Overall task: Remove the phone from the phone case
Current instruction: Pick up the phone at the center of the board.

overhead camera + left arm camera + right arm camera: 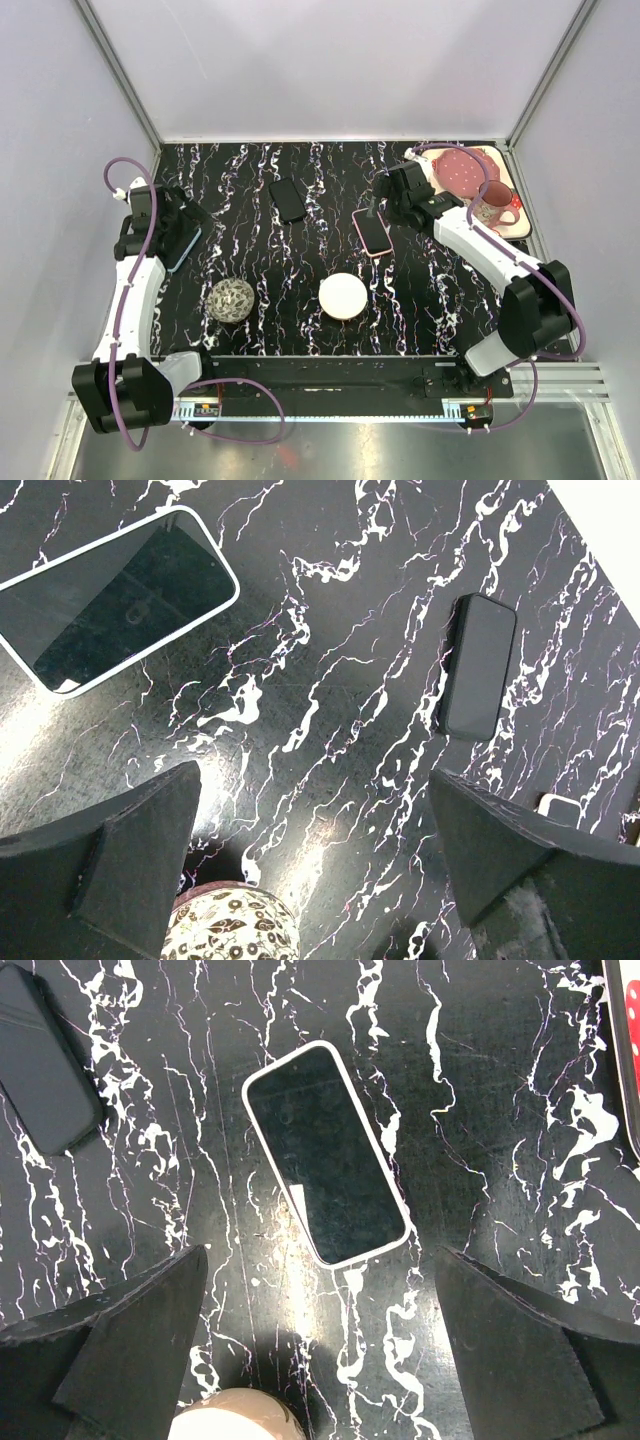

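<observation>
The right gripper (322,1260) hangs empty, jaws spread wide, above the pink-cased phone (325,1153). The phone lies screen up on the table (270,262), long axis running away from the arm bases, far end leaning left. The left gripper (315,775) gapes empty too.

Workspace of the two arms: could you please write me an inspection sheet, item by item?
Surface: black marbled table, no spill seen.
Job's things: pink-cased phone lying flat under right gripper; light-cased phone by left gripper; dark phone between them.
Clutter: patterned round object, white disc, cream tray holding dotted plate and mug.
Grippers: both open, holding nothing.
Cables: purple cables looped along both arms.
Surroundings: pale walls, metal frame.
</observation>
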`<state>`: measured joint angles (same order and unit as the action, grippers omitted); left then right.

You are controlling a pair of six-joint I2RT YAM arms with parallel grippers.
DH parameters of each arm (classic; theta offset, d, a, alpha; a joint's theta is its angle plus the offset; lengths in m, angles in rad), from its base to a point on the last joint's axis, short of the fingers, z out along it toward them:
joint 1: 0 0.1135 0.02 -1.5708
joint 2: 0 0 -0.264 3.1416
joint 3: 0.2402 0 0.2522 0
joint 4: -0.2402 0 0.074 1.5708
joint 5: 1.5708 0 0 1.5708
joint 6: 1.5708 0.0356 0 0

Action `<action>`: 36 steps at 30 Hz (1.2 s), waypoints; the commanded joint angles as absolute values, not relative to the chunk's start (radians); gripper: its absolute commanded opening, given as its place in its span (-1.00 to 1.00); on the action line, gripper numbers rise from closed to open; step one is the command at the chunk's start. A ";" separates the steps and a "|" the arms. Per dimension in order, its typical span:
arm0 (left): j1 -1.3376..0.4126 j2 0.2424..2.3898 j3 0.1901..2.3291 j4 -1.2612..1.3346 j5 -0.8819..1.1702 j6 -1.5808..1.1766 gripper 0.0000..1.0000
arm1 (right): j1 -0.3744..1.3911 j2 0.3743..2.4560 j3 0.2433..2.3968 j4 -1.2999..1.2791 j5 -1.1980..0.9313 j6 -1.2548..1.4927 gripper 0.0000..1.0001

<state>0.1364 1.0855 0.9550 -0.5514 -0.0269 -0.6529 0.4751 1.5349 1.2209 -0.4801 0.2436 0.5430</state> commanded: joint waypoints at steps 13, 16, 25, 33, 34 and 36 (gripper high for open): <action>0.140 1.114 0.997 -0.545 0.069 -0.597 0.98 | 0.480 1.583 1.259 -0.486 0.245 0.492 0.99; 0.140 1.115 0.988 -0.546 0.094 -0.589 0.98 | 0.480 1.635 1.304 -0.503 0.221 0.447 0.99; 0.140 1.138 0.976 -0.543 0.164 -0.598 0.98 | 0.480 1.910 1.511 -0.675 0.138 0.313 0.99; 0.140 1.141 0.973 -0.555 0.176 -0.588 0.98 | 0.480 2.032 1.545 -0.718 0.118 0.221 0.99; 0.140 1.143 0.971 -0.554 0.181 -0.589 0.98 | 0.480 2.040 1.548 -0.718 0.114 0.209 0.99; 0.138 1.149 0.965 -0.555 0.189 -0.592 0.98 | 0.480 2.055 1.557 -0.718 0.109 0.193 0.99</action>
